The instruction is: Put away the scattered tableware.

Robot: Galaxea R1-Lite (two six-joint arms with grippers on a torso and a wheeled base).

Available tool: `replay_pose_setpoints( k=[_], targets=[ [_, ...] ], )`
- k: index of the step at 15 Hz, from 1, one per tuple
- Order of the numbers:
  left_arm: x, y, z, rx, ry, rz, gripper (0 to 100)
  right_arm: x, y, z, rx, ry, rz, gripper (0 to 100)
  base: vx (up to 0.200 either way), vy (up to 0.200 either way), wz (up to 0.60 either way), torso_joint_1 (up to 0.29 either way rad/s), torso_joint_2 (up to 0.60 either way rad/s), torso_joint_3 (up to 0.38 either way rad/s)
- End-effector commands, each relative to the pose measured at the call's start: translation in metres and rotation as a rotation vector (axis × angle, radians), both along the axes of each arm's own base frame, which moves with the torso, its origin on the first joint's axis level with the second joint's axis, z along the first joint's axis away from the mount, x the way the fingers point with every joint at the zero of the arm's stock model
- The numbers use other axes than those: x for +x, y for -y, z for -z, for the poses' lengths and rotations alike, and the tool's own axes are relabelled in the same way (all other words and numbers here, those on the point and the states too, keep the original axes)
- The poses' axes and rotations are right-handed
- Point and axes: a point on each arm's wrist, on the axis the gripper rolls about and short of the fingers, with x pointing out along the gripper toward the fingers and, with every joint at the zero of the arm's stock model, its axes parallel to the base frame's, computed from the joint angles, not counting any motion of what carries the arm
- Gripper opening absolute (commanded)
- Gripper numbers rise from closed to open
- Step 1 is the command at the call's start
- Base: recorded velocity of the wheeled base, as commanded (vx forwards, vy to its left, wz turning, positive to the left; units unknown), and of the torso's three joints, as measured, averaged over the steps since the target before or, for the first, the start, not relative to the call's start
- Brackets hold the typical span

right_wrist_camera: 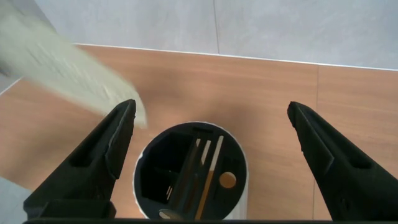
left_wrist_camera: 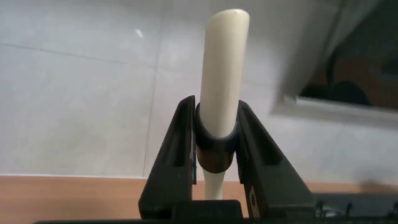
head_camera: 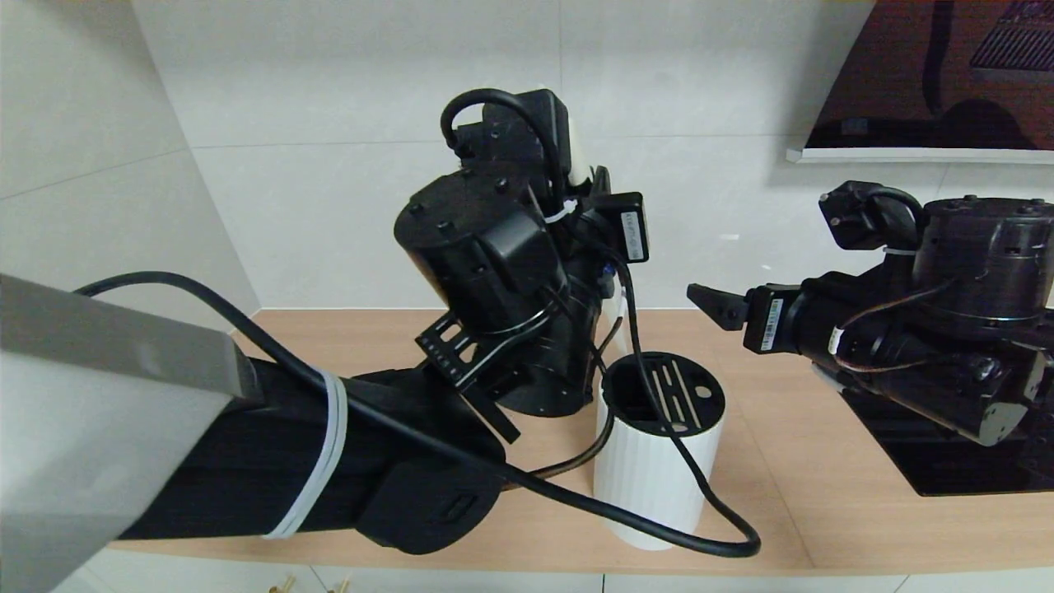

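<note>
My left gripper [left_wrist_camera: 214,109] is shut on a utensil with a cream handle [left_wrist_camera: 224,62], clamped at its dark collar. In the head view the handle [head_camera: 581,161] points up, above and behind a white ribbed holder [head_camera: 650,486] with a black slotted top. The utensil's lower part shows beside the wrist. My right gripper [head_camera: 712,306] hangs to the right of the holder, pointing left. Its fingers [right_wrist_camera: 118,140] stand wide open and empty above the holder [right_wrist_camera: 189,180]. A pale blurred shape [right_wrist_camera: 56,62] crosses near one finger; I cannot tell what it is.
The holder stands near the front edge of a wooden counter [head_camera: 782,461]. A black cooktop [head_camera: 947,469] is set into the counter at the right. White tiled walls close the back and left. A black cable [head_camera: 692,511] loops in front of the holder.
</note>
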Motion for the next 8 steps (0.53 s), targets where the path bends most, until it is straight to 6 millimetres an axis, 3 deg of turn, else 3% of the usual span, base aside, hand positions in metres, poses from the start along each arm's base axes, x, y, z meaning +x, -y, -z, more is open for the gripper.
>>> replay_pose_setpoints(
  k=[1,5,8],
  targets=[
    [-0.005,0.007,0.007,0.016,-0.013,0.021,0,0.001,-0.001,0.002,-0.003,-0.005,-0.001,100,0.0,0.0,0.0,0.0,0.0,0.0],
    [-0.018,0.016,0.011,0.027,-0.021,0.059,0,0.002,-0.002,0.004,-0.007,-0.012,-0.001,100,0.0,0.0,0.0,0.0,0.0,0.0],
    [-0.016,0.021,0.021,0.051,-0.039,0.064,0,0.003,-0.002,0.004,-0.008,-0.013,0.001,100,0.0,0.0,0.0,0.0,0.0,0.0]
  ],
)
